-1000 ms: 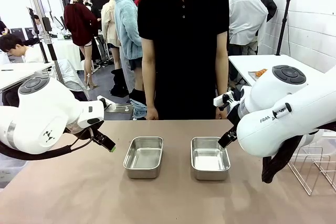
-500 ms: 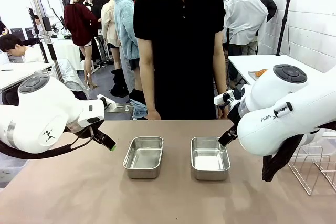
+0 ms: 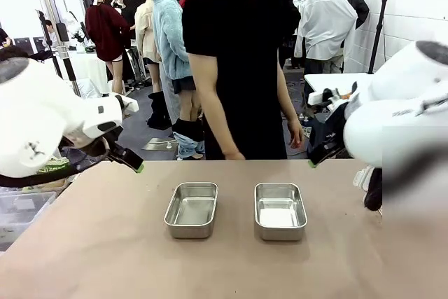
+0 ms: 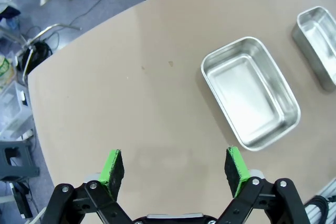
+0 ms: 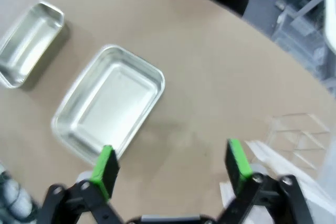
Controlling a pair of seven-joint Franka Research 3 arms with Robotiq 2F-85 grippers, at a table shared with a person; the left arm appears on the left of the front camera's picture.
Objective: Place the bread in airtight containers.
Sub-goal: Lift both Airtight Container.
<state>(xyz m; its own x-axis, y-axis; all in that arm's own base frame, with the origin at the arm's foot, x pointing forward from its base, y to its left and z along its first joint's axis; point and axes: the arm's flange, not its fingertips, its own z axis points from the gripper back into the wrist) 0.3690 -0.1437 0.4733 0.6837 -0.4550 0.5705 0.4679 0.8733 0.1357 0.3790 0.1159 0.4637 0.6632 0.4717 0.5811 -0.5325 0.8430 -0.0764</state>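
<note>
Table: tan top; the person stands at its far edge.
Person: black shirt, one hand hanging at the far edge, above the tabletop.
Left arm: white, raised over the table's left edge.
Right arm: white, raised over the right edge.
Airtight containers: two shiny steel pans side by side mid-table with a gap between them, the left pan and the right pan, long sides facing each other.
Left gripper: jaws spread wide, holding nothing, above bare table near the left edge.
Right gripper: jaws spread wide, holding nothing, above the table towards its right edge.
</note>
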